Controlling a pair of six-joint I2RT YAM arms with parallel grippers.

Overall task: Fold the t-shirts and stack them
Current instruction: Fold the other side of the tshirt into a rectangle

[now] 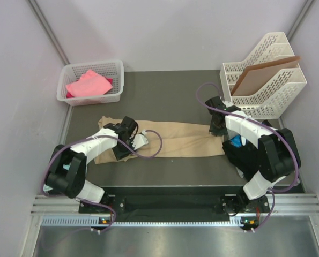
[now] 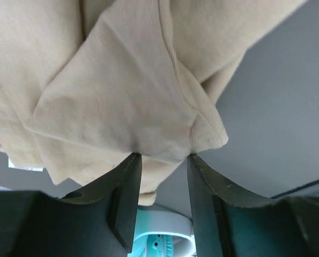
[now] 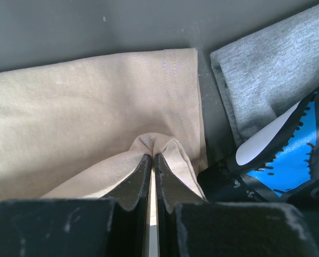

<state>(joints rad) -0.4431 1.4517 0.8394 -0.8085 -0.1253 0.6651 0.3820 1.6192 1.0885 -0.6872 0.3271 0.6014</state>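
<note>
A large tan t-shirt (image 1: 183,140) lies stretched across the middle of the table. My left gripper (image 1: 130,138) is over its left end. In the left wrist view the jaws (image 2: 163,158) stand open, with bunched tan cloth (image 2: 121,91) lying at the fingertips. My right gripper (image 1: 218,127) is at the shirt's right end. In the right wrist view it (image 3: 153,155) is shut on a pinched fold of the tan shirt (image 3: 84,112) near the hem. A pink shirt (image 1: 88,83) lies in a basket. A black and blue shirt (image 3: 288,160) and a grey one (image 3: 277,69) lie right of the hem.
A white basket (image 1: 116,67) stands at the back left. A white file rack (image 1: 277,91) holding a flat brown board (image 1: 264,75) stands at the back right. The black and blue shirt (image 1: 237,145) lies under my right arm. A teal round part (image 2: 159,238) shows between my left fingers.
</note>
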